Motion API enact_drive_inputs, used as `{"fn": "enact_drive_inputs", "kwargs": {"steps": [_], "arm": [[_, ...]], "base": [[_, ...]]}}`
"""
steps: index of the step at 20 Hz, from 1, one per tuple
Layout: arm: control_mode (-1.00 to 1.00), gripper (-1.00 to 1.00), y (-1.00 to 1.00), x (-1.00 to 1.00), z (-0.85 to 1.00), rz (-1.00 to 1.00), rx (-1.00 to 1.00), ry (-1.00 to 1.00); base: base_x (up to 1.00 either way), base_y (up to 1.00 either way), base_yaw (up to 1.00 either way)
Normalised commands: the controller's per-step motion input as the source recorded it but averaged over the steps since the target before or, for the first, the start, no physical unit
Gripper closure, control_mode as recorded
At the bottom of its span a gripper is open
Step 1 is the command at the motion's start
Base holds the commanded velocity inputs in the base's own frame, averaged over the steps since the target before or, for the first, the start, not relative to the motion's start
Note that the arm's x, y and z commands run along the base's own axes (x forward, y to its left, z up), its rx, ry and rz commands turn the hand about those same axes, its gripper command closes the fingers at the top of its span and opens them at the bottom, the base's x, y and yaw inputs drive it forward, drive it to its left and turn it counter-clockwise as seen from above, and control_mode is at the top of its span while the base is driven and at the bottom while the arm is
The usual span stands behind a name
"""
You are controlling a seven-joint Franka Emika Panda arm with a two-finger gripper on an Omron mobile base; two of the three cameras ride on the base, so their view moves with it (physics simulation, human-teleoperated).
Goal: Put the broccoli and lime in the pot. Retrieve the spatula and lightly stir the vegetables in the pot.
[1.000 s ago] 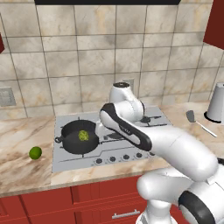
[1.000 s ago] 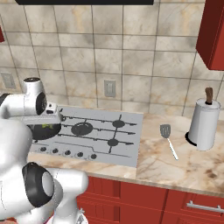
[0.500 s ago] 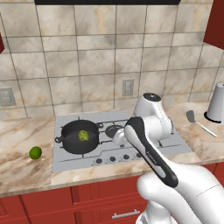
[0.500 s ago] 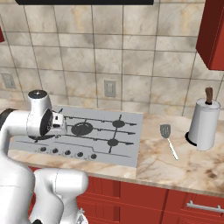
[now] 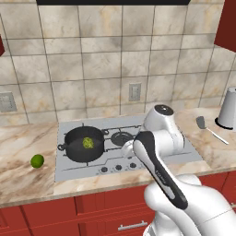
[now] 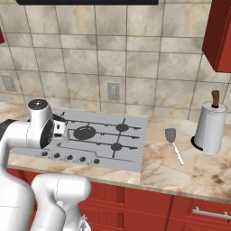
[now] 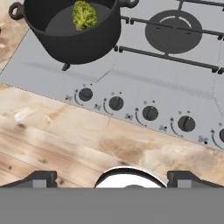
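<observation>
The dark pot (image 5: pixel 85 144) stands on the stove's left burner, and the lumpy broccoli (image 5: pixel 87 143) lies inside it; the hand view shows the same pot (image 7: pixel 72 33) and broccoli (image 7: pixel 84 15) at its top left. On the counter left of the stove rests the smooth green lime (image 5: pixel 37 161). The spatula (image 5: pixel 207 128) lies on the counter right of the stove, blade towards the wall, and the right base view shows the spatula (image 6: pixel 174 145) too. My gripper (image 5: pixel 126 148) (image 6: pixel 60 129) (image 7: pixel 112 178) hangs open and empty over the stove's front knobs, right of the pot.
The grey stove top (image 6: pixel 108 135) has a row of knobs (image 7: pixel 150 113) along its front. A white paper-towel holder (image 6: pixel 209 128) stands at the far right beside the spatula. My white arm covers the stove's left part in the right base view.
The arm has swung right, away from above the pot, and the hand has come down over the knobs. Broccoli, lime and spatula lie as before.
</observation>
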Motion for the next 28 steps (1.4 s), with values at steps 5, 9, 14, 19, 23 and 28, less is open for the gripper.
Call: {"fn": "enact_drive_inputs", "kwargs": {"steps": [5,9,14,19,23,28], "arm": [[1.00,-1.00,0.00,0.00,0.00,0.00,0.00,0.00],[1.00,-1.00,0.00,0.00,0.00,0.00,0.00,0.00],[1.00,-1.00,0.00,0.00,0.00,0.00,0.00,0.00],[1.00,-1.00,0.00,0.00,0.00,0.00,0.00,0.00],[1.00,-1.00,0.00,0.00,0.00,0.00,0.00,0.00],[1.00,-1.00,0.00,0.00,0.00,0.00,0.00,0.00]], "base": [[-0.42,0.71,-0.11],[-0.25,1.00,-0.15],[0.06,0.89,-0.12],[0.25,0.30,-0.01],[0.52,0.35,-0.03],[0.35,0.63,-0.19]]}}
